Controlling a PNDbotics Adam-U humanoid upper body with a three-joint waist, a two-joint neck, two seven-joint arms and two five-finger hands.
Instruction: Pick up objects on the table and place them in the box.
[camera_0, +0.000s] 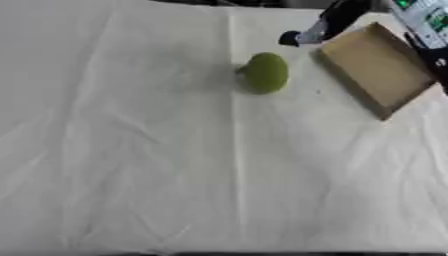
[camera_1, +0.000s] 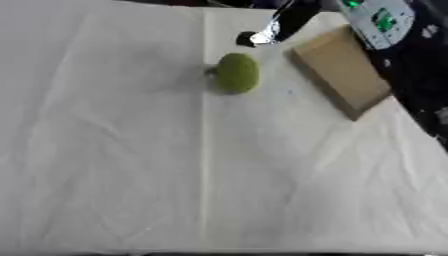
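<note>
A green rounded fruit-like object (camera_0: 265, 72) lies on the white cloth, in the far middle of the table. To its right stands an open brown cardboard box (camera_0: 378, 67), turned at an angle, and nothing shows inside it. My right arm comes in from the upper right corner. Its hand (camera_0: 308, 35) shows as a black and silver shape hovering just beyond the green object, by the box's far left corner, apart from both. My left hand shows in neither view.
A wrinkled white cloth (camera_0: 175, 165) covers the whole table. A light grey part of my right arm with green lights (camera_1: 378, 20) hangs over the box's far right side. The table's front edge runs along the bottom.
</note>
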